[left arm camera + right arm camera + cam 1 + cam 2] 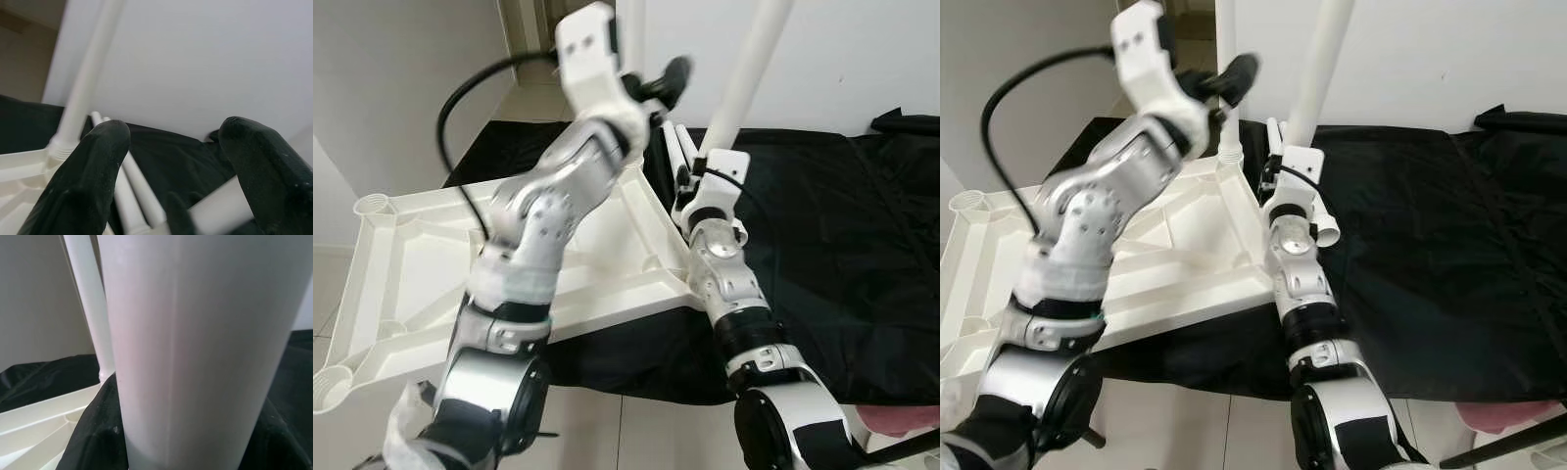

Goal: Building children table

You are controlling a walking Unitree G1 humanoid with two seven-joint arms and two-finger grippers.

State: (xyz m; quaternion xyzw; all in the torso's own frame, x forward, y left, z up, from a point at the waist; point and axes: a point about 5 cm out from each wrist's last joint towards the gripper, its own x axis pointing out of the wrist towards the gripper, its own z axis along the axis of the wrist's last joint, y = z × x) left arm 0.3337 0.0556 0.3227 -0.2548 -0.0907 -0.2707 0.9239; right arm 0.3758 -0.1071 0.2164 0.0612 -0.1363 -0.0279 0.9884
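Fingers of right gripper (1285, 157) clasp white leg (1317, 69); left gripper (171, 166) fingers spread, empty.

Upper end of white leg (752, 69) past the frame's top, left claw (668, 80) motion-blurred.

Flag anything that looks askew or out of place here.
The tabletop lies upside down, overhanging the black cloth's edge toward the floor, so it looks poorly supported. One leg already stands upright in a corner socket. The right gripper holds a second leg tilted. Spare legs lie on the cloth.
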